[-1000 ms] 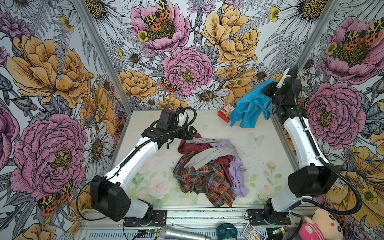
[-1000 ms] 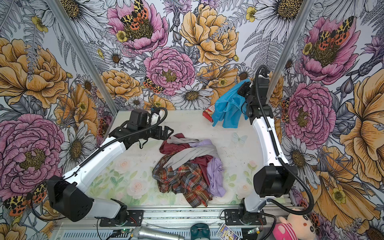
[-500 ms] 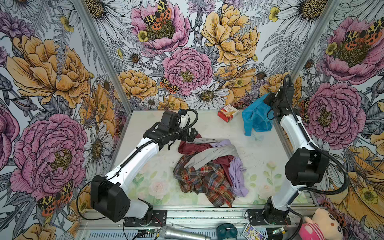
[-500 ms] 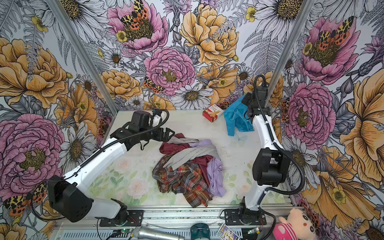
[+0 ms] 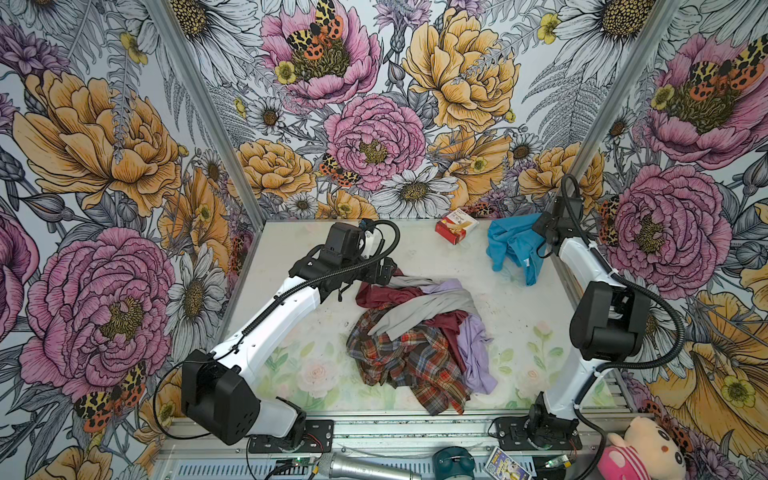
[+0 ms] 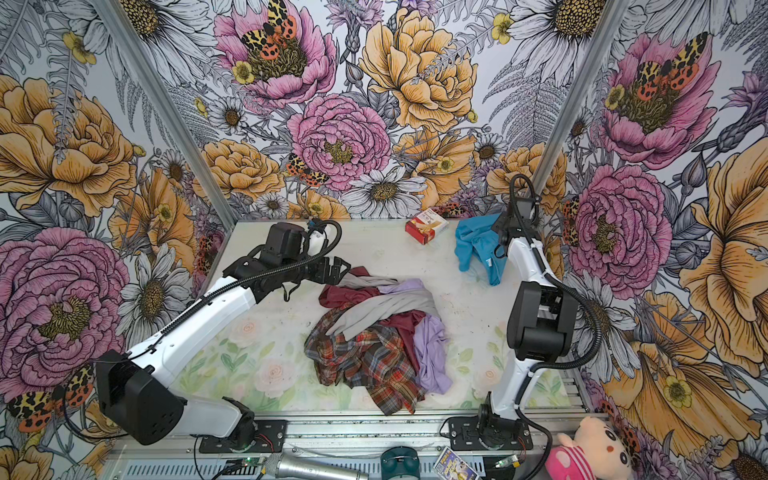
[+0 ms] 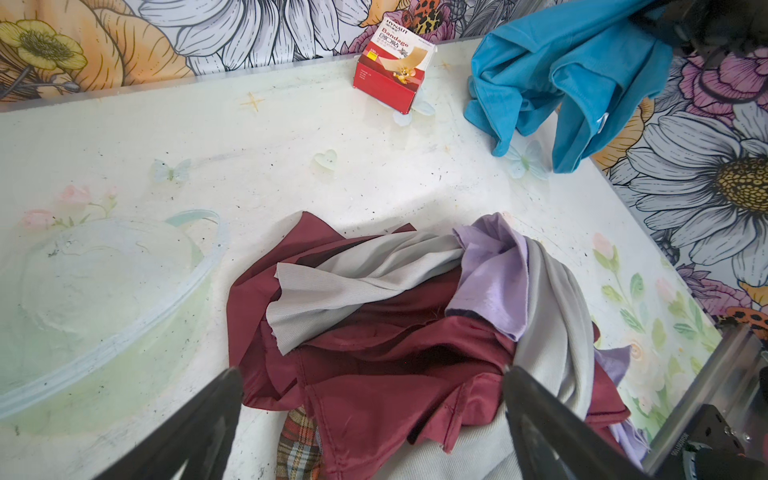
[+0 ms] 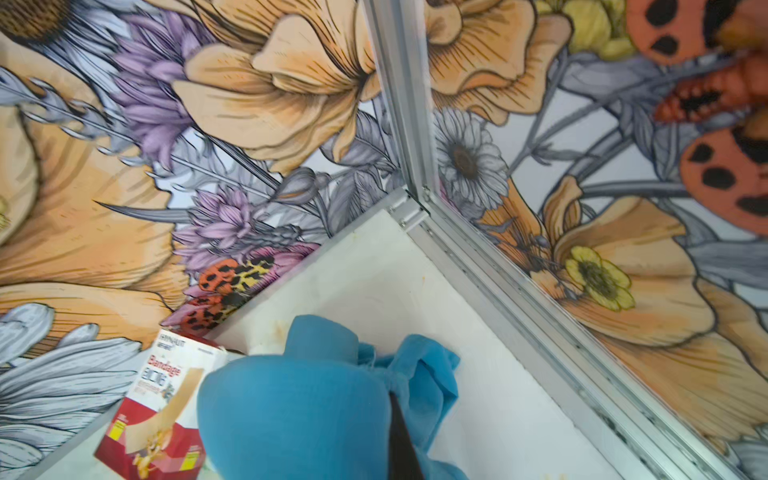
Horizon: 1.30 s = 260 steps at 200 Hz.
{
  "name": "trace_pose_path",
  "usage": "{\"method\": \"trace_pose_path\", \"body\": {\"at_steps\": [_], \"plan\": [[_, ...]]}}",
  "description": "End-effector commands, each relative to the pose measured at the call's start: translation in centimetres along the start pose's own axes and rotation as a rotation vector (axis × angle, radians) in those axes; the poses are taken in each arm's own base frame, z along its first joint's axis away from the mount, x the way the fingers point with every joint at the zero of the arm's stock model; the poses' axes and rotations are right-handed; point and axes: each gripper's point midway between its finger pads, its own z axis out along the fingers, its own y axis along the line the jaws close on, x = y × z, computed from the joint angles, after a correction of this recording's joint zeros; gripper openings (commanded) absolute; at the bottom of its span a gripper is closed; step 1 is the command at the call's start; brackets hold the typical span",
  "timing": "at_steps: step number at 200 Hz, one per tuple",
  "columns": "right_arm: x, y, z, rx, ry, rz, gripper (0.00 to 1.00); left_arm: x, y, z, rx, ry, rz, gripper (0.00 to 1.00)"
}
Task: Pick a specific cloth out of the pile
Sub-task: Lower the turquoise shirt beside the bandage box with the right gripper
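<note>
Flowered wallpaper [image 5: 374,141] closed in the pale worktop [image 5: 316,249], itself printed with faint roses. By my reckoning the picking was all but done. The cloth [image 5: 513,245] was free of the pile [image 5: 415,332] and well apart from it, up at the far right corner of the worktop, near a red bandage box [image 5: 456,226]. My right pincer [image 5: 542,228] was clamped tight on its upper part, so that it hung in loose folds. Whether the lowest folds touched the worktop I could not tell. My left pincer [image 5: 382,271] stood spread to its widest with nothing in it, poised over the maroon cloth [image 5: 382,293] at the pile's far edge. What remained, I judged, was only to set the cloth down clear of the rest and let go.

The cloth itself was a plain, bright turquoise blue, soft and matte, with no pattern. It bunched at the grip and fell in long tails, and a small white tag [image 7: 602,119] showed on one fold. The pile held maroon, light grey, lavender and red-blue plaid, with no turquoise among them.
</note>
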Motion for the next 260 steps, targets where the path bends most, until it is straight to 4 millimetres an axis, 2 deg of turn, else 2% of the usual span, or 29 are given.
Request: {"method": "trace_pose_path", "body": {"at_steps": [1, 20, 49, 118, 165, 210, 260], "plan": [[-0.6, -1.6, -2.0, 0.062, -0.042, 0.006, 0.00, -0.3, 0.4, -0.9, -0.025, -0.029, 0.007, 0.99], [1.1, -2.4, -1.3, 0.081, -0.003, -0.013, 0.00, -0.2, 0.5, -0.7, -0.032, -0.025, 0.003, 0.99], [3.6, -2.7, 1.0, 0.088, 0.081, -0.004, 0.00, 0.1, 0.7, -0.2, -0.036, -0.013, 0.000, 0.99], [6.2, -0.7, 5.7, 0.100, 0.243, -0.038, 0.00, 0.7, 1.4, 0.7, -0.063, 0.013, 0.001, 0.99], [9.7, -0.5, 8.7, 0.152, 0.359, -0.100, 0.00, 0.8, 1.9, 1.1, -0.069, 0.022, -0.008, 0.99], [12.3, -0.6, 10.8, 0.172, 0.432, -0.152, 0.00, 1.0, 2.3, 1.7, -0.060, 0.038, -0.024, 0.99], [14.1, -0.7, 12.1, 0.173, 0.497, -0.184, 0.00, 0.9, 3.0, 1.9, -0.063, 0.042, -0.047, 0.99]]}}
